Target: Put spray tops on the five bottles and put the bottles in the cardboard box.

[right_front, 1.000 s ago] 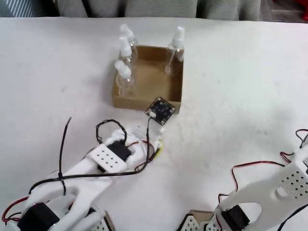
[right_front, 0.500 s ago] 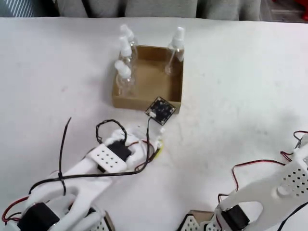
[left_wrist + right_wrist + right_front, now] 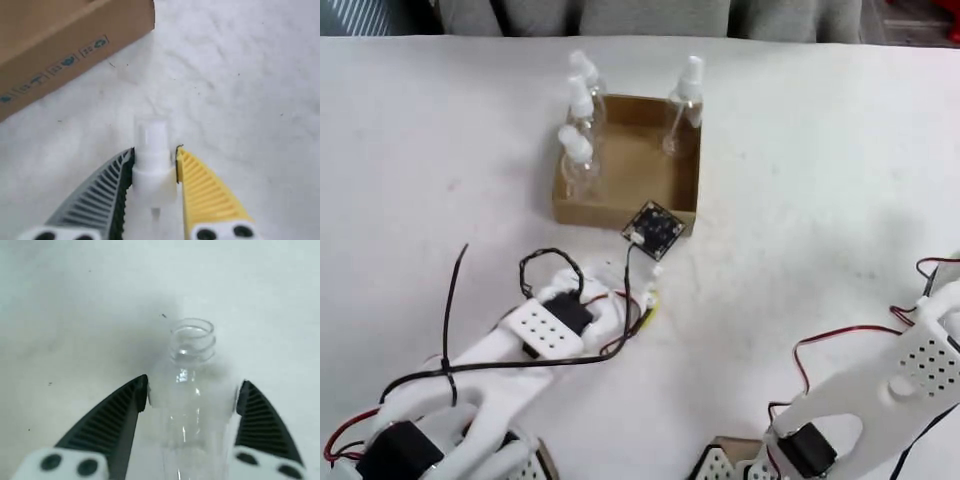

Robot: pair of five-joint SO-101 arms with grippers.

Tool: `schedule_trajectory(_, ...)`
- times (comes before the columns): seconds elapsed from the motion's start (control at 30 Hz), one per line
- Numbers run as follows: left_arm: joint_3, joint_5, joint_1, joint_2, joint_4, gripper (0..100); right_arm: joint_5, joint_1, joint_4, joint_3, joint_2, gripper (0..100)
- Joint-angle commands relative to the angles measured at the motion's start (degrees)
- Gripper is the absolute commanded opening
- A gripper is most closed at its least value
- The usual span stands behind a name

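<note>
A cardboard box [image 3: 620, 215] stands at the table's middle back, with several clear bottles [image 3: 580, 165] wearing white spray tops upright inside it. My left gripper [image 3: 154, 150] is shut on a white spray top [image 3: 152, 172], held just above the table. The box's corner [image 3: 60, 45] lies a short way ahead of it. In the high view this gripper [image 3: 648, 292] sits just in front of the box. My right gripper [image 3: 192, 387] is shut on a clear bottle [image 3: 192, 345] with an open threaded neck, one finger on each side of its shoulder.
The white table [image 3: 820, 180] spreads wide to the right and left of the box. My right arm [image 3: 880, 390] rises at the lower right edge of the high view, with red and black wires [image 3: 820, 345] looping beside it. A black cable [image 3: 450, 310] trails from the left arm.
The right arm has shifted slightly to the left and up in the high view. The left arm, the box and its bottles have stayed put.
</note>
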State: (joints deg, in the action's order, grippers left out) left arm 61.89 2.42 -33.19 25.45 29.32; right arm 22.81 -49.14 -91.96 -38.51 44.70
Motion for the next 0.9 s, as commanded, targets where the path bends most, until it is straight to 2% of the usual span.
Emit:
schedule_trajectory(0.0, -0.70, -0.62, 0.57, 2.68, -1.49, 2, 1.23, 1.01, -1.89, -5.10, -1.27, 32.4)
schedule_trajectory(0.33, -0.70, -0.62, 0.57, 2.77, -1.49, 2, 1.23, 0.84, -3.30, -7.91, -1.10, 27.3)
schedule_trajectory(0.87, -0.70, -0.62, 0.57, 2.68, -1.49, 2, 3.87, 0.92, -2.42, -10.55, 4.26, 26.9)
